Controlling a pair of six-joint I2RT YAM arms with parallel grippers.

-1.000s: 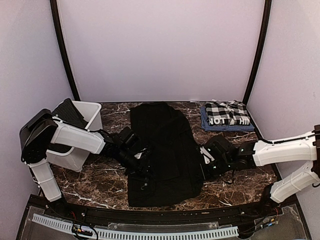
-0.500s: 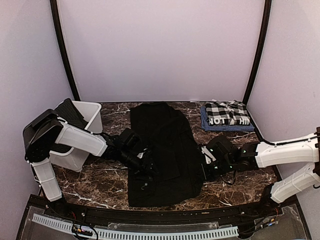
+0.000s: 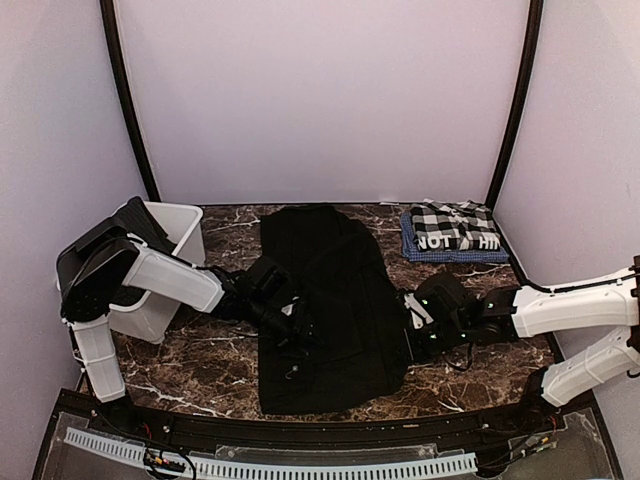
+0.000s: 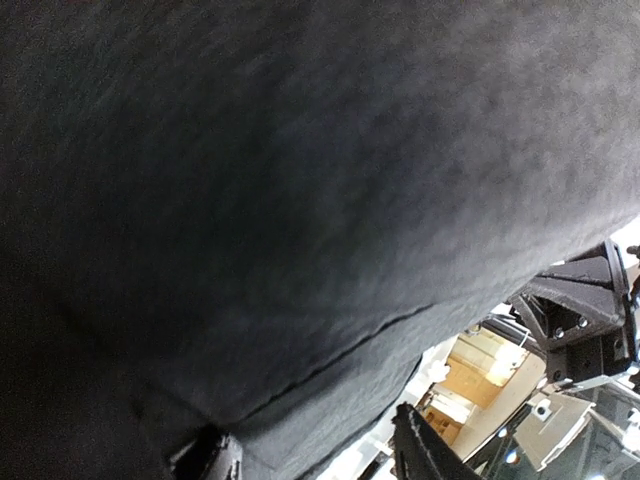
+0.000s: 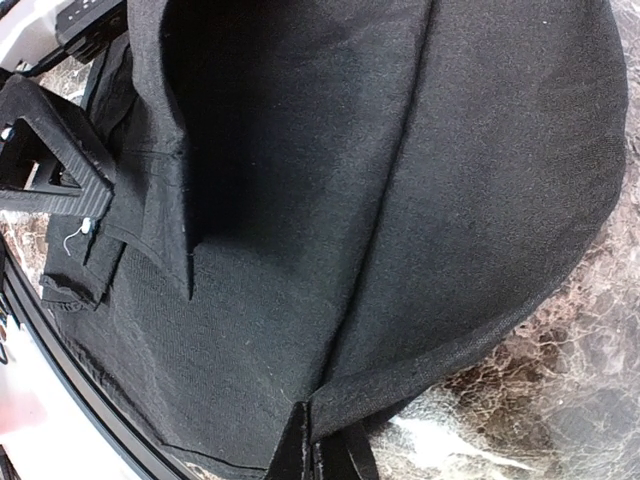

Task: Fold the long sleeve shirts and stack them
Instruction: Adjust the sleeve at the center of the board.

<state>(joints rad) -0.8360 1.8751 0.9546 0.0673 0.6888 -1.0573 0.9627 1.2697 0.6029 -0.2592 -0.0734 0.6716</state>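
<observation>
Just shirt [image 3: 330,300], marble table [image 3: 228,228], lilac walls [image 3: 320,100]

Spread shirt [image 3: 325,290] lies mid-counter [image 3: 470,378], reaching from far edge toward near edge, with left claw [image 3: 298,335] on its left side and right claw [image 3: 410,337] at its right hem. Folded shirt [image 3: 455,235] sits in the far right corner; bin [image 3: 180,218] stands at the left edge.

the left gripper [image 3: 300,328] has slid a little further right over the black shirt [image 3: 335,270], drawing the cloth's left edge inward, and that arm's white forearm has swung rightward too.
</observation>
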